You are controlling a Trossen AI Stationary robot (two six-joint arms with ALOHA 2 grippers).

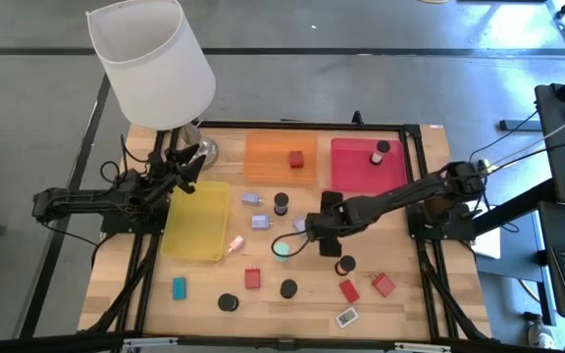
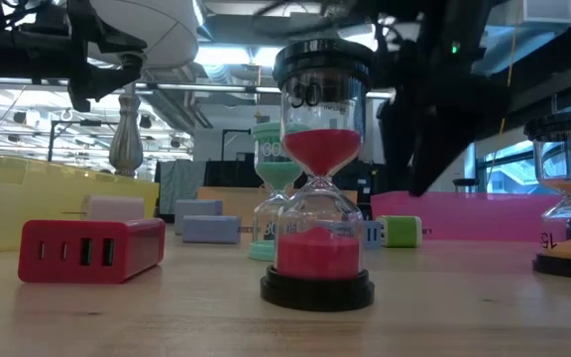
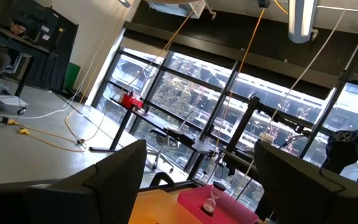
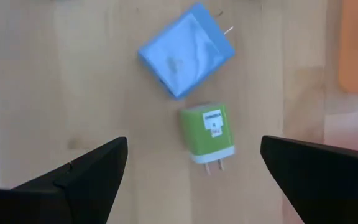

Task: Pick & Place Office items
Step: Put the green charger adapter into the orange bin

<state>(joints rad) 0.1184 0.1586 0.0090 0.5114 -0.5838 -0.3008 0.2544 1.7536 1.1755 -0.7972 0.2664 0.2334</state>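
Small office items lie scattered on the wooden table: red blocks (image 1: 252,278), a teal block (image 1: 179,287), lavender chargers (image 1: 260,222), black-capped hourglasses (image 1: 288,288) and a mint one (image 1: 281,248). My right gripper (image 1: 314,235) hovers open over the table's middle. In its wrist view a green plug charger (image 4: 209,134) lies flat on the wood between the spread fingers of my right gripper (image 4: 194,149), untouched, with a lavender-blue charger (image 4: 185,50) just beyond. My left gripper (image 1: 192,157) waits open and raised near the lamp's base, facing the room (image 3: 201,146).
A yellow tray (image 1: 196,221), an orange tray (image 1: 268,157) holding a red block, and a red tray (image 1: 356,167) holding an hourglass line the far half. The white-shaded lamp (image 1: 150,59) stands at the far left corner. A red-sand hourglass (image 2: 315,188) stands near the front edge.
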